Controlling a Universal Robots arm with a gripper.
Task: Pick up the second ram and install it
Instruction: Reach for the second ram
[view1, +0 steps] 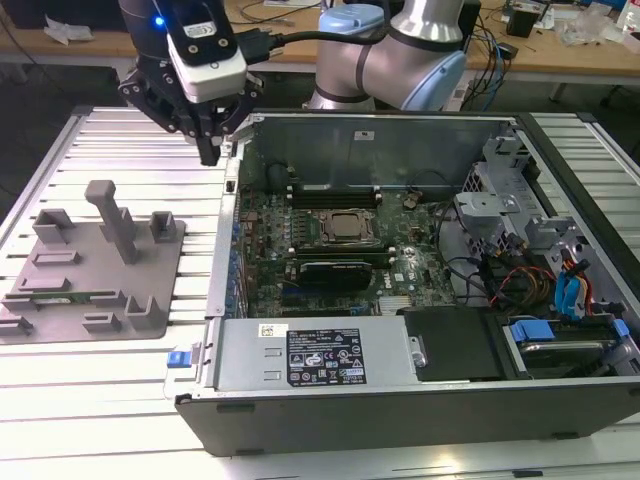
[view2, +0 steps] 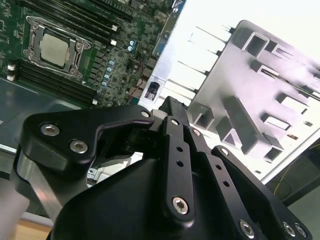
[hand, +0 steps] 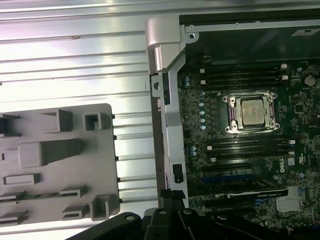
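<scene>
One ribbed metal surface (view1: 100, 400) carried everything: the open computer case (view1: 400, 420), its motherboard (view1: 420, 240) bare to view, and, at the exterior view's left, the grey holder tray (view1: 150, 320). The tool (view1: 210, 155) hung above the case wall nearest the tray, its fingers drawn together on nothing we could see. The second ram (view1: 75, 296), a thin green strip, lay in the tray, well apart from the tool. We judged the pickup not yet begun, with grasp and installation both left to do.
</scene>
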